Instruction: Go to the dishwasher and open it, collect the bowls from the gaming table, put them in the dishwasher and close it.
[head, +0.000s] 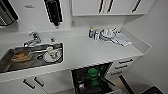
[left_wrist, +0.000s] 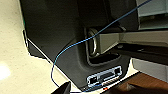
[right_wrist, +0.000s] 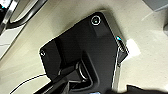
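The head view looks down on a white worktop (head: 85, 51) in a kitchen. Below its front edge the dishwasher (head: 91, 80) stands open, its dark inside and racks showing. A bright green bowl (head: 93, 72) sits in the rack, near the back of the opening; what lies under it is too blurred to name. To the left, a steel sink (head: 7, 62) is set into the worktop, with a tap (head: 33, 40) behind it. In the sink lie an orange-brown dish (head: 21, 55) and a white plate (head: 51, 56) with what may be a cup on it. At the far right of the worktop stand a small bottle (head: 91, 32) and a pile of white dishes (head: 108, 33). White cupboards with black handles (head: 105, 6) hang above. Both wrist views show dark robot parts over a pale floor (right_wrist: 150, 57); I cannot tell whether either gripper is wide or narrow.
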